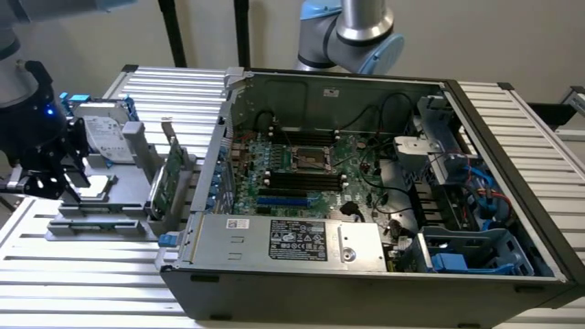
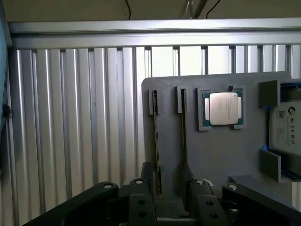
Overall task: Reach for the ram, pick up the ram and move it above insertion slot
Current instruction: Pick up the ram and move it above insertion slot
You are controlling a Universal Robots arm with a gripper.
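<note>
Bench (image 1: 82, 281): slatted metal.
Case (image 1: 366, 291): open, at the exterior view's right.
Tray (image 1: 101, 227): grey, at its left, beside case.
Claw (image 2: 168, 178): released, fingers (image 2: 146, 175) spread low over tray.
Ram (image 2: 156, 136): on edge in tray, below those fingers.

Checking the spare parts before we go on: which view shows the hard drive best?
The exterior view: the hard drive stands in the grey holder with most of its labelled face in sight. The wrist view catches it cut off by the frame, as a strip of label.
</note>
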